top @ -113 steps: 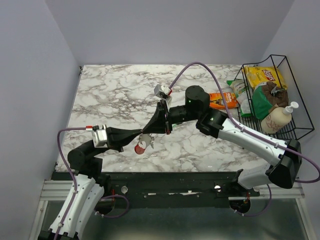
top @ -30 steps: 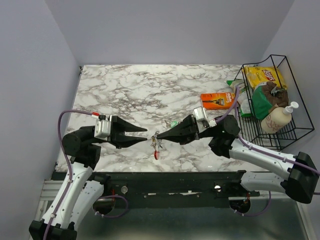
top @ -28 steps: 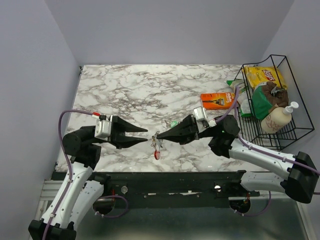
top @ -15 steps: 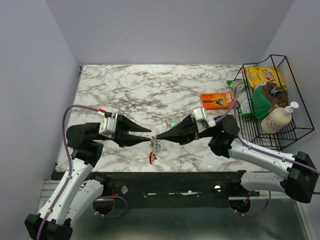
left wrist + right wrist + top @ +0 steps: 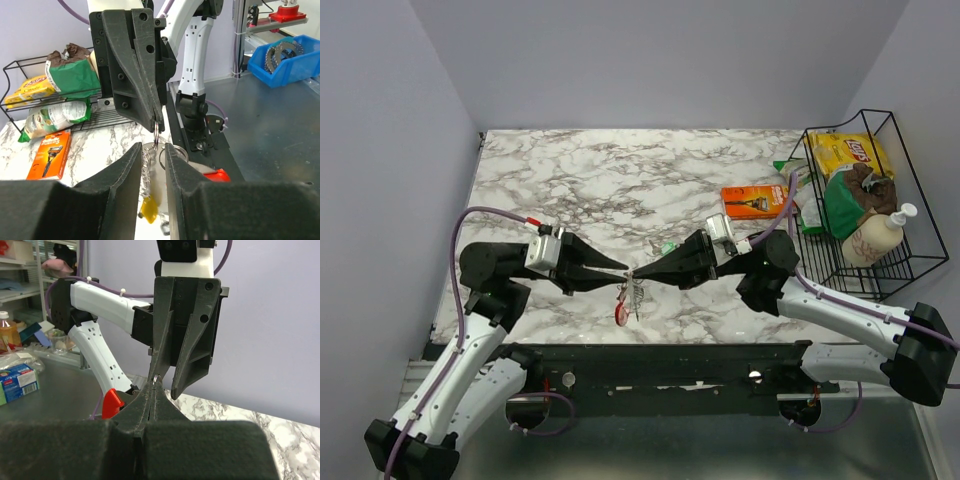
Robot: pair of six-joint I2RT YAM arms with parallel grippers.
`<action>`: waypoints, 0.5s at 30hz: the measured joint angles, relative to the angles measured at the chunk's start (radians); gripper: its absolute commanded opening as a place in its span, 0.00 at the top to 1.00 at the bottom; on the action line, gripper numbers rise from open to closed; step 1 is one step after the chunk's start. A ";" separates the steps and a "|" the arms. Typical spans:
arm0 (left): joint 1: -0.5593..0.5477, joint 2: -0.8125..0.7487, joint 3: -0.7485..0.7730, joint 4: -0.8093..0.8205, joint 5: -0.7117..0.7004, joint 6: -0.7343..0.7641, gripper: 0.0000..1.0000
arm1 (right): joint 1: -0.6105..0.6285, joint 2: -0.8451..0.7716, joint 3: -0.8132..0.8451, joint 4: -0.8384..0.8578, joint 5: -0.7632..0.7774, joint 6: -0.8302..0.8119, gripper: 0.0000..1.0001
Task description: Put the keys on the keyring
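Top: right gripper (image 5: 638, 277) pinched shut on keyring (image 5: 631, 274) over table (image 5: 570, 180) near edge, keys (image 5: 632, 296) dangling below, left gripper (image 5: 618, 270) tip-to-tip; L wrist: left jaws part-open astride keyring (image 5: 156, 136); R wrist: same pinch, so prob regrip step, next needs left to clamp keyring squarely w/o twisting.

The yellow crisp bag (image 5: 848, 153) in the wire basket (image 5: 910, 262) bears the red Lay's logo. In the left wrist view the same bag shows the word "Classic". Print on the orange packet (image 5: 755, 201) is too small to read.
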 measured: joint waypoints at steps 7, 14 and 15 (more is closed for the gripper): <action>-0.024 0.010 0.005 -0.031 -0.001 0.034 0.96 | 0.000 0.005 0.000 0.000 0.000 0.000 0.99; -0.030 0.018 0.031 -0.092 -0.007 0.089 1.00 | -0.002 0.005 0.000 0.001 0.000 0.000 0.99; -0.031 0.016 0.041 -0.126 -0.011 0.115 1.00 | -0.002 0.005 0.000 0.000 0.000 0.000 0.98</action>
